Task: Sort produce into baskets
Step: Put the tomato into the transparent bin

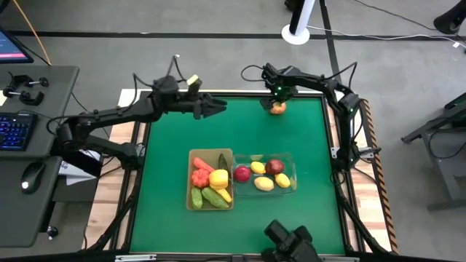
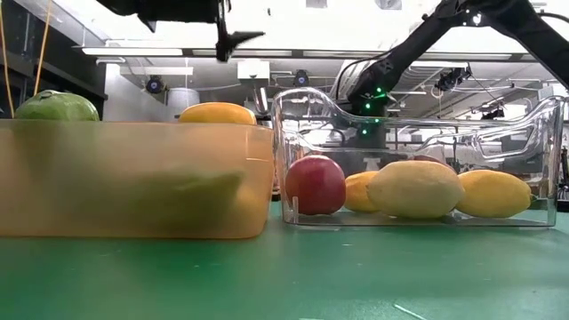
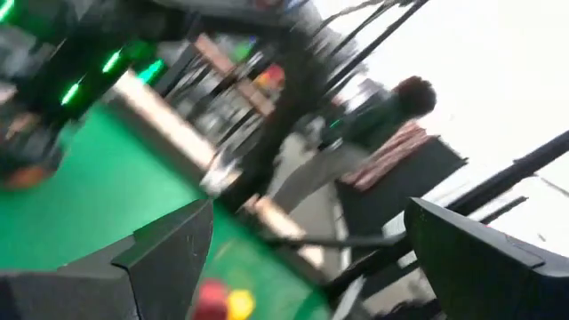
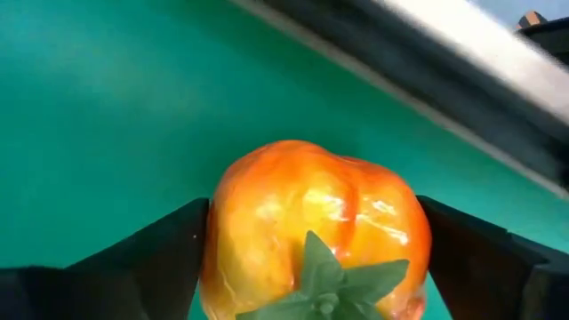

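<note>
The right gripper (image 1: 277,106) hung at the table's (image 1: 167,240) far edge, its jaws either side of an orange persimmon (image 4: 316,233); grip uncertain. The left gripper (image 1: 218,108) hovered with jaws spread. Both baskets (image 1: 195,206) (image 1: 290,157) held produce mid-table.

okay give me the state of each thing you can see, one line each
Left pincer: open, empty, raised over the mat's far side.
Right pincer: fingers either side of the orange persimmon.
Orange persimmon: on the mat near its far edge.
Tan basket: holds vegetables.
Clear basket: holds fruit.
</note>
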{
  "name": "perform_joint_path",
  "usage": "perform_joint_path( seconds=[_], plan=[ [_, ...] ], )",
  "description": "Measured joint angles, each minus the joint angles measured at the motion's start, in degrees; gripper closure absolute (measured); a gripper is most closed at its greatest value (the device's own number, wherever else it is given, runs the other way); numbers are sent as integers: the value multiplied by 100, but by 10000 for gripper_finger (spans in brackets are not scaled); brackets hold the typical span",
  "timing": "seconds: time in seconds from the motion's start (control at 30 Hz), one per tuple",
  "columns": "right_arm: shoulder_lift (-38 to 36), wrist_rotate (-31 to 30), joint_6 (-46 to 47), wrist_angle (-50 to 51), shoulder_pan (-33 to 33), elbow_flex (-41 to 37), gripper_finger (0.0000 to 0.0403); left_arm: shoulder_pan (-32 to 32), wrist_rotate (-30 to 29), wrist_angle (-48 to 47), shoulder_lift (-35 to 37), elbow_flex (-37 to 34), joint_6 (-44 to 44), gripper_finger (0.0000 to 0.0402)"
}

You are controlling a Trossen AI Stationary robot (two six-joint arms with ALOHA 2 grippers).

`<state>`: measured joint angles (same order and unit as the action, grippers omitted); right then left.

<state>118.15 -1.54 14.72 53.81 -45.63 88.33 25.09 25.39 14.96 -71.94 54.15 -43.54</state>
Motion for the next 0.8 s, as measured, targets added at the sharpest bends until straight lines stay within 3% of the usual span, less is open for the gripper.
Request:
perform_joint_path(
  seconds=[0.13,0.43,0.8],
  plan=[
    [-137,150,-226,167,132,-33,87,-3,-32,335,167,4,-125,46],
    [-1169,234,-727,326,457,-25,89,-512,-143,-275,489,4,547,46],
    [-2178,1383,-761,-186,1674,-10,89,-1736,-2186,-811,452,0,586,46]
  ],
)
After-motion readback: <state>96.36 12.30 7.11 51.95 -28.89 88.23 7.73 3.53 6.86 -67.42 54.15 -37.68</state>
